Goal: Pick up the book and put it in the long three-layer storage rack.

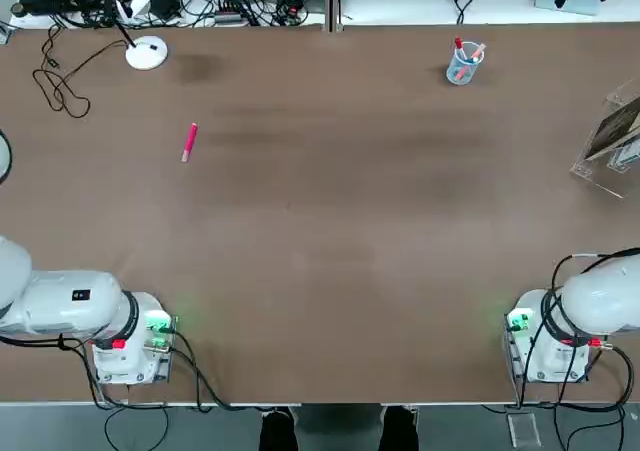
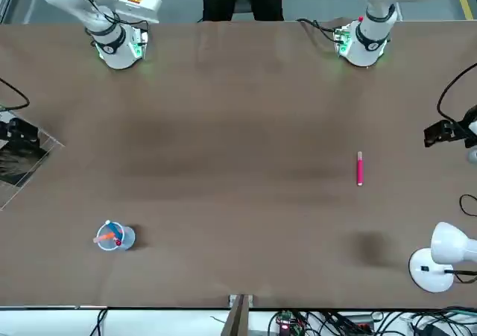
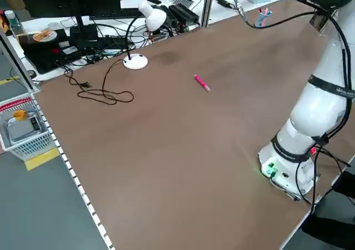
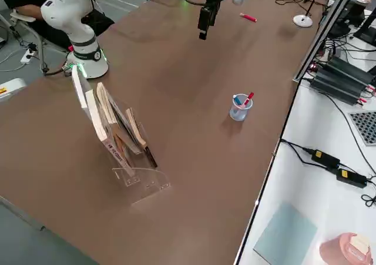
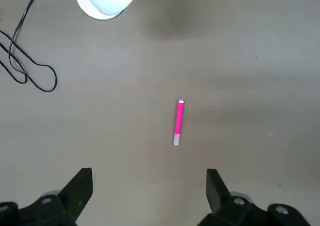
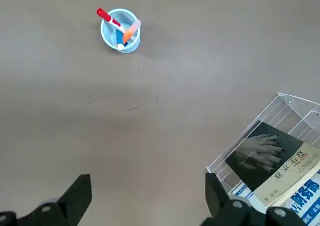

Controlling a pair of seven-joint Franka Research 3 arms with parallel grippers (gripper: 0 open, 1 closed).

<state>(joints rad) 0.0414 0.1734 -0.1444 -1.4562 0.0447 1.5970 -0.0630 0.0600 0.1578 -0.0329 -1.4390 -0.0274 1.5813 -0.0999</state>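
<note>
The book stands slanted inside the long three-layer storage rack at the worktop edge. Left claw spread and empty above a pink marker. Right claw spread and empty, near the rack.

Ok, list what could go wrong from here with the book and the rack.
1. The book already leans in the clear rack among other books; it may tip or slide out if the rack is nudged.
2. The rack sits near the table's right edge; a push could send it off.
3. The open right claw hangs close beside it, so a careless sweep might clip it.
</note>
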